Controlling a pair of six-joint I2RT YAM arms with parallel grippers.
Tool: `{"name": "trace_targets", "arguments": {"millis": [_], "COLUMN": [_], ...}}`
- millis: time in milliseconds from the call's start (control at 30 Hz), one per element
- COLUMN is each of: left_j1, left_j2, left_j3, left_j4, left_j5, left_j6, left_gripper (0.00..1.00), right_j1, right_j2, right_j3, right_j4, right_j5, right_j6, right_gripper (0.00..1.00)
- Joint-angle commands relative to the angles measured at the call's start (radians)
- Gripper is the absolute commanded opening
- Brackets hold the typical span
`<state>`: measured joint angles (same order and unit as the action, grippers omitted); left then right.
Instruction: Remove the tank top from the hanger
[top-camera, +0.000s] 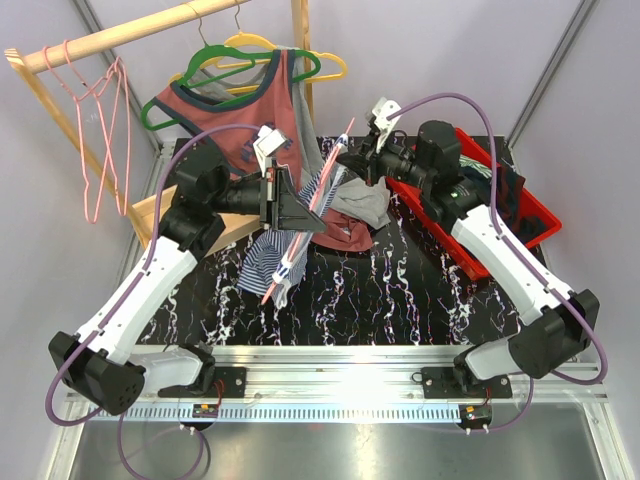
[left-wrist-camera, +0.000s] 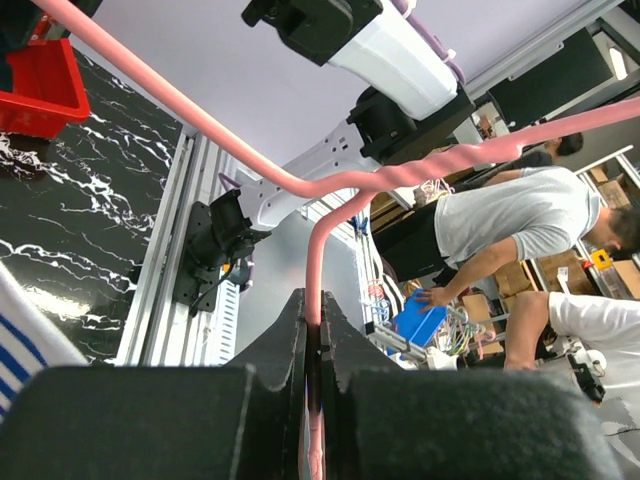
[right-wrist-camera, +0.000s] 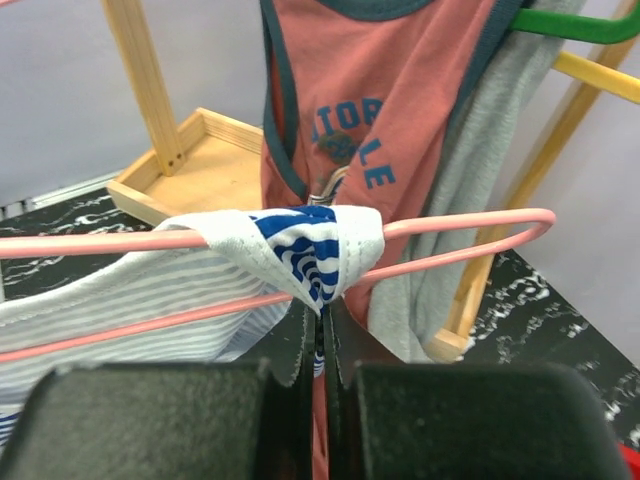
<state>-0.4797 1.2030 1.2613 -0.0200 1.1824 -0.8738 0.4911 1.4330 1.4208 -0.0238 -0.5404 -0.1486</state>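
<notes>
One thin pink hanger (right-wrist-camera: 450, 222), striped tank top (right-wrist-camera: 300, 248) (bunched strap)

Pale lilac walls (top-camera: 450, 50) are enclosing a black marbled table (top-camera: 400, 290); a wooden rack (top-camera: 120, 38) is standing back-left, and two people (left-wrist-camera: 520, 215) are standing beyond.

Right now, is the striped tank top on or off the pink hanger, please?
On: the tank top drapes its strap over the pink hanger in the right wrist view.

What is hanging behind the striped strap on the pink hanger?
A red printed top on a green hanger, with grey cloth beside it. The striped strap hides the print's lower part.
</notes>
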Motion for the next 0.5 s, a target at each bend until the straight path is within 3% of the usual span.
{"name": "trace_targets", "arguments": {"millis": [0, 467], "left_j1": [-0.007, -0.005], "left_j2": [-0.005, -0.042], "left_j3": [0.044, 0.001], "left_j4": [-0.012, -0.240], "left_j5": [0.051, 0.053], "left_j6": [0.047, 0.169], "left_gripper": [0.00, 0.00], "right_j1": [0.003, -0.146], "right_j2": [-0.065, -0.135], "right_j3": [0.007, -0.078], "right_j4": [-0.014, -0.067], "right_j5": [0.083, 0.134], "right_j6": [-0.055, -0.005], "right_gripper": [0.00, 0.00]}}
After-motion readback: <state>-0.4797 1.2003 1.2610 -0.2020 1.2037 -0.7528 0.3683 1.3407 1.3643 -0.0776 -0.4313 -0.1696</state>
